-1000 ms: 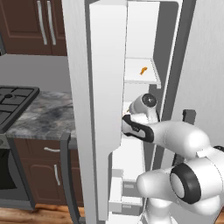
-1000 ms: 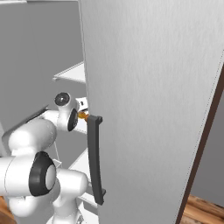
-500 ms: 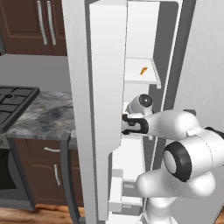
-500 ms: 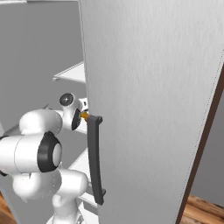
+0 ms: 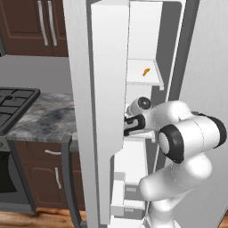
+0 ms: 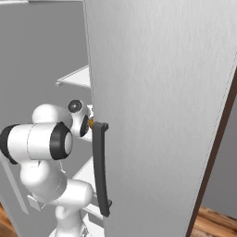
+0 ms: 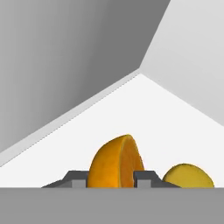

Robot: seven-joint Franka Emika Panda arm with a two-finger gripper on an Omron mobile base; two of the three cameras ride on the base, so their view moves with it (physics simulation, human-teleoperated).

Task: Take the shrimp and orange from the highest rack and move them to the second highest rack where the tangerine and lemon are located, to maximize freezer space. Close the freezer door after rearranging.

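The tool (image 7: 111,178) is clamped on a cut orange (image 7: 114,161) above the white rack (image 7: 144,113); a lemon (image 7: 188,175) is seen just beside. No writing is legible.

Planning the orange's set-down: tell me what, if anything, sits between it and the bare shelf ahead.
Nothing visible blocks it. The gripper holds the orange over the white shelf, which lies bare ahead to the back corner. A yellow fruit sits beside the orange, off to one side, not ahead.
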